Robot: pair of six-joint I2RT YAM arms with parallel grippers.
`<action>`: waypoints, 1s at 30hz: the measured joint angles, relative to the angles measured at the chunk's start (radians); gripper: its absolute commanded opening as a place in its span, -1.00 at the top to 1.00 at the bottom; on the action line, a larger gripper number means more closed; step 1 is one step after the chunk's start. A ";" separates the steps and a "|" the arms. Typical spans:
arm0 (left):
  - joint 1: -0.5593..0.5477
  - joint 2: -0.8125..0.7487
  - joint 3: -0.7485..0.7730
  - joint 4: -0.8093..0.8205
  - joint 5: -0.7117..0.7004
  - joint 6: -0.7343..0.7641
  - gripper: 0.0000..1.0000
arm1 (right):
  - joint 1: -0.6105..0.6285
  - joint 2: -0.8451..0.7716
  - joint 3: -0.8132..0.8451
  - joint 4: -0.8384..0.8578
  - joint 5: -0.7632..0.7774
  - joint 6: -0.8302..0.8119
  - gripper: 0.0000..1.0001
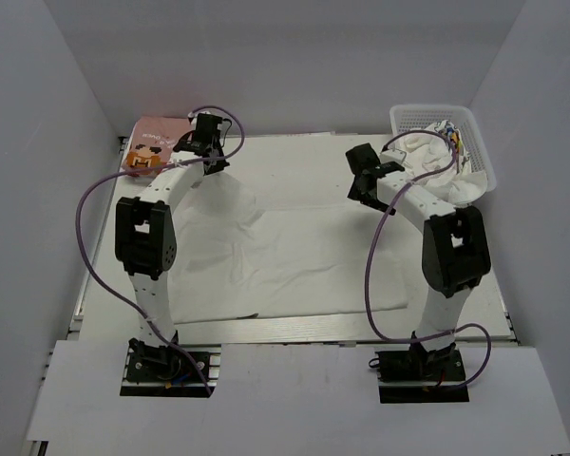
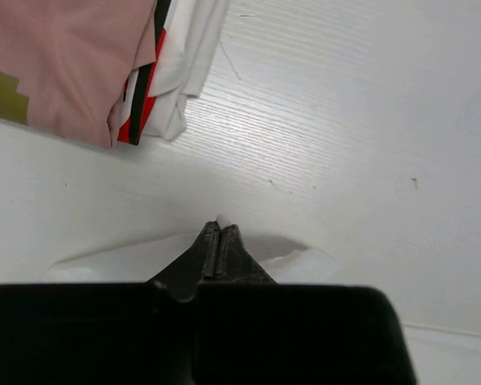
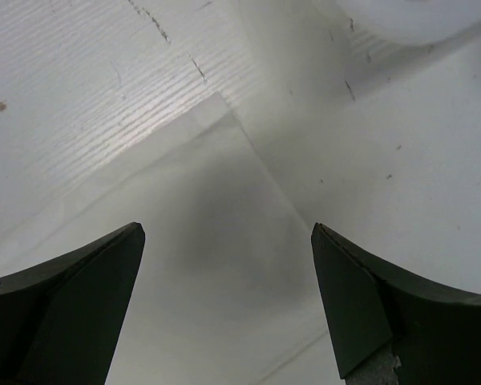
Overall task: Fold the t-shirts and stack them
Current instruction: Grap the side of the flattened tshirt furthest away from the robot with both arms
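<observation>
Fingers (image 2: 236, 249) of the left tool (image 2: 219, 228) are pressed together, pinching a small peak of the white t-shirt (image 2: 104, 261), whose cloth bunches up on both sides of them. The right tool (image 3: 227, 233) is spread wide and holds nothing; it hangs over a corner of the same shirt, which lies flat on the counter (image 2: 321, 120) between its fingertips. From above, the white t-shirt (image 1: 294, 252) lies spread across the middle of the counter, between the two arms. The pink t-shirt (image 1: 152, 147) lies folded at the far left corner, just beyond the left tool (image 1: 207, 142), on top of a red, black and white striped garment (image 2: 148, 88). Near the right tool (image 1: 363, 176), a white lattice basket (image 1: 483, 152) holds crumpled white cloth (image 1: 427, 157).
</observation>
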 measured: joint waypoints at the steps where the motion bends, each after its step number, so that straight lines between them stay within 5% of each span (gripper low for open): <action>1: -0.002 -0.029 -0.026 0.012 0.008 0.000 1.00 | -0.008 0.029 0.019 0.006 -0.003 -0.011 -0.81; 16: -0.007 -0.296 -0.389 0.081 0.116 -0.027 1.00 | -0.061 0.347 0.340 0.063 -0.016 -0.071 -0.81; 30: -0.007 -0.410 -0.512 0.093 0.138 -0.082 1.00 | -0.071 0.409 0.330 0.011 -0.013 -0.018 -0.74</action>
